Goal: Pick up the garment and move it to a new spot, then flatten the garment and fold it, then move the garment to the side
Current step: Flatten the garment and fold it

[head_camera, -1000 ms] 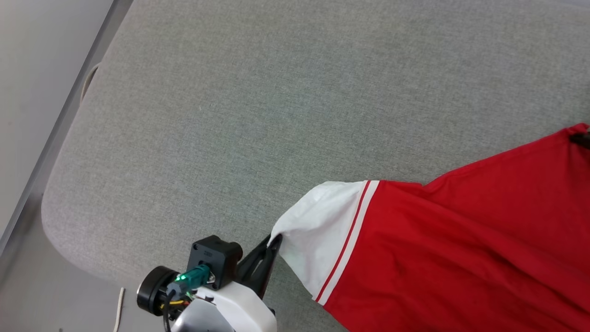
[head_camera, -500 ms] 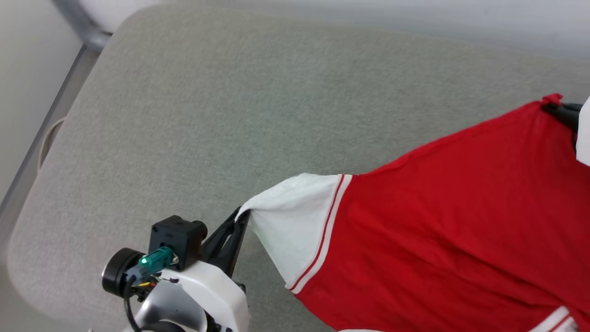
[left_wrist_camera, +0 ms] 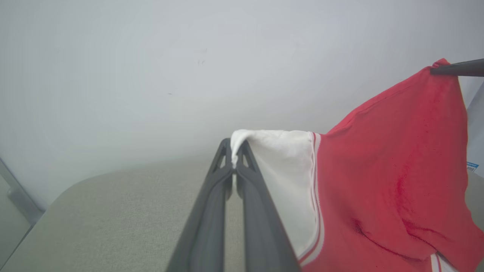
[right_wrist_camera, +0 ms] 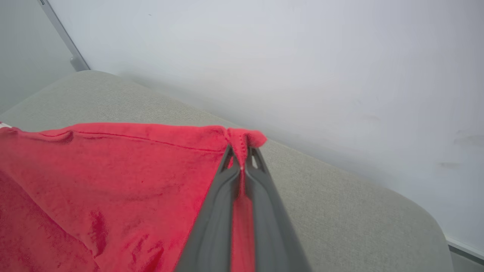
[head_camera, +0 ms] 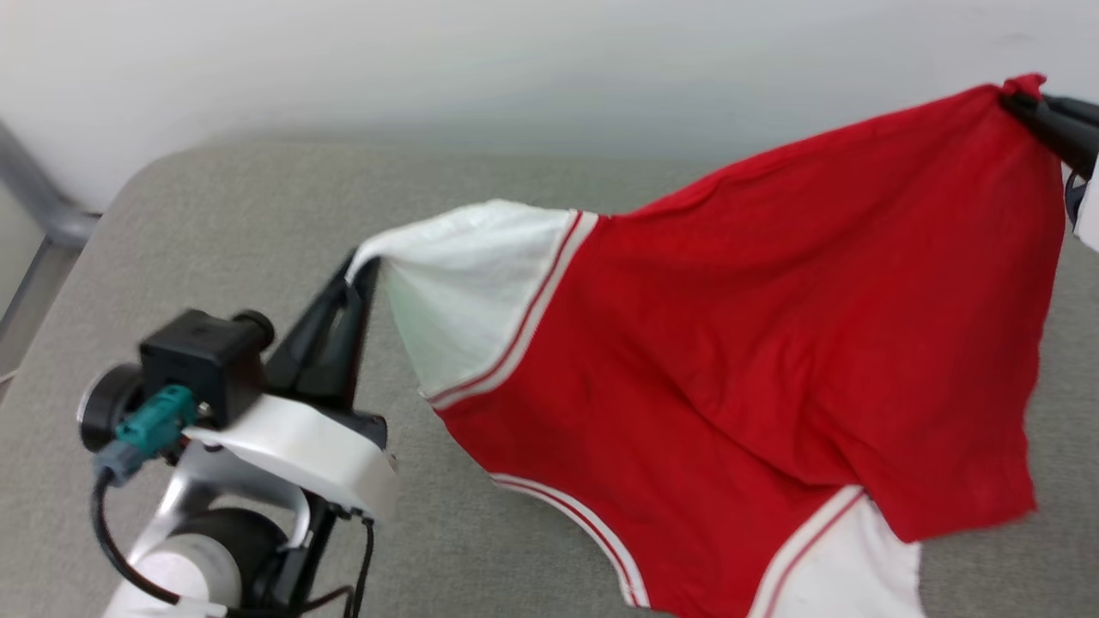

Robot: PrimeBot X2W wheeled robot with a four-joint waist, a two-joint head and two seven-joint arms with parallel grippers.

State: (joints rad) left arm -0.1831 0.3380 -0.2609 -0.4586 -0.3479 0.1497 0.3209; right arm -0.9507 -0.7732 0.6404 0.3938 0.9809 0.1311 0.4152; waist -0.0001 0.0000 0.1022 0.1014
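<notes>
The red T-shirt (head_camera: 730, 343) had been lifted higher, so it hung spread out over the grey desk (head_camera: 215, 223), ready to move to a new spot. The left gripper (head_camera: 359, 264) had its jaws clenched on the white sleeve (head_camera: 464, 275). The right gripper (head_camera: 1026, 103) had its jaws pinching a red corner.

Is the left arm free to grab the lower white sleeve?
Probably not: the left gripper is shut on the upper sleeve, and the lower sleeve hangs at the other side of the garment. It would need to let go first.
</notes>
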